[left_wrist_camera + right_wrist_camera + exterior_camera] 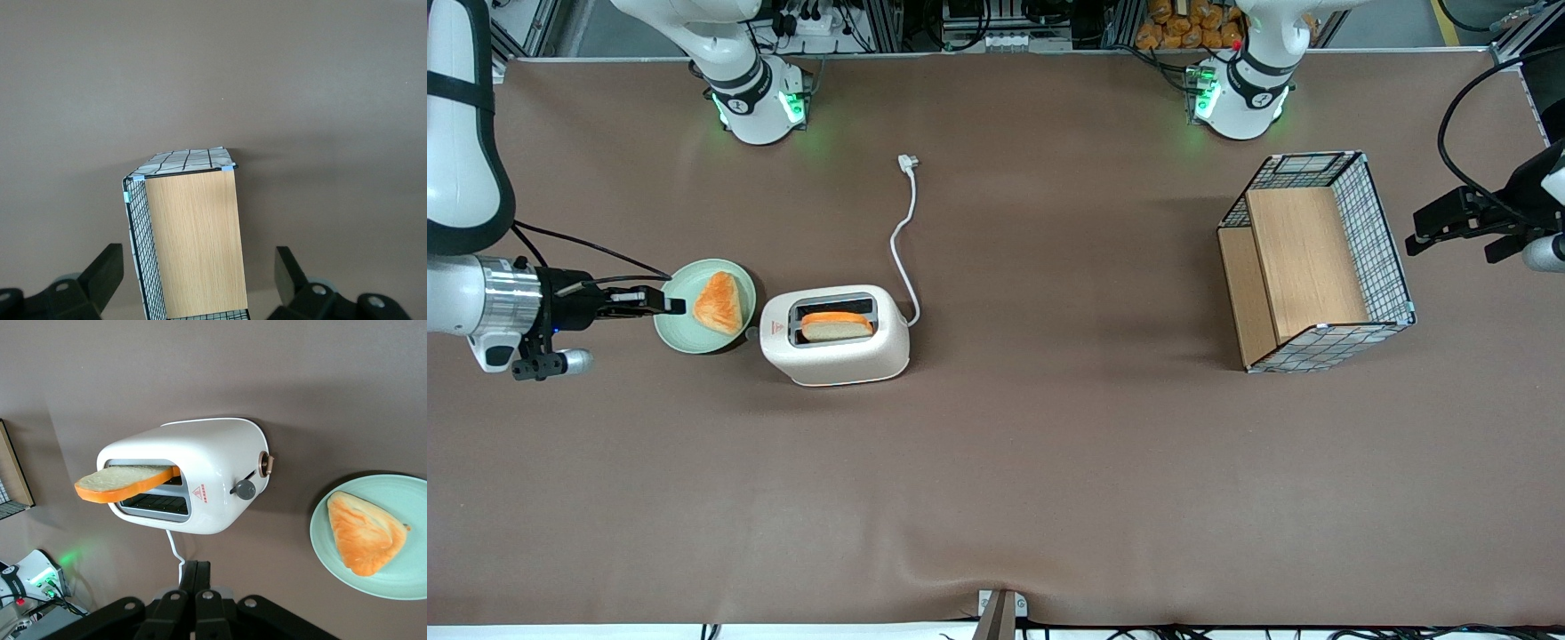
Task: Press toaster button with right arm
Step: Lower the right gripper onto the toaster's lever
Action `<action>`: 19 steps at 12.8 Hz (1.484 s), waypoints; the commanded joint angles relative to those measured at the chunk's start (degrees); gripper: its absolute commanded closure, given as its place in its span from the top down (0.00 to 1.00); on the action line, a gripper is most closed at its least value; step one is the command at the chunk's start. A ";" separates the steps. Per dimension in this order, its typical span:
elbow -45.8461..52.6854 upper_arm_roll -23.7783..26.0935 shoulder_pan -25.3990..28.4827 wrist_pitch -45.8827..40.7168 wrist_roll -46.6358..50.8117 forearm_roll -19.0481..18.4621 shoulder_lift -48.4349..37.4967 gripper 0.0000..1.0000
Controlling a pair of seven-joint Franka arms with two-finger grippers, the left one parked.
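The cream-white toaster (836, 348) stands on the brown table with a slice of bread (836, 325) in one slot. In the right wrist view the toaster (207, 463) turns its narrow end to the camera, and the small grey toaster button (245, 489) juts from that end. The right arm's gripper (676, 307) is shut and holds nothing. It hovers over the rim of the green plate (680, 336), beside the toaster's narrow end and about a plate's width from it. Its closed fingertips (195, 564) point at the toaster.
The green plate (393, 588) holds a triangular toast piece (720, 303). A white cord (907, 233) runs from the toaster toward the arm bases. A wire basket with wooden shelves (1316, 262) stands toward the parked arm's end of the table.
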 commanded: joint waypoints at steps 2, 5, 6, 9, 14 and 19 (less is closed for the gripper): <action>0.10 0.04 -0.37 1.12 -3.96 2.04 1.77 0.00; 0.10 0.04 -0.37 1.74 -4.85 2.21 3.61 0.00; 0.10 0.04 -0.28 2.01 -4.94 2.56 3.97 0.00; -0.08 0.04 -0.36 2.71 -6.77 3.96 5.81 0.00; -3.32 0.04 -0.02 6.92 -7.05 6.78 6.70 0.00; -5.70 0.04 -0.72 7.64 -7.13 12.48 8.28 0.00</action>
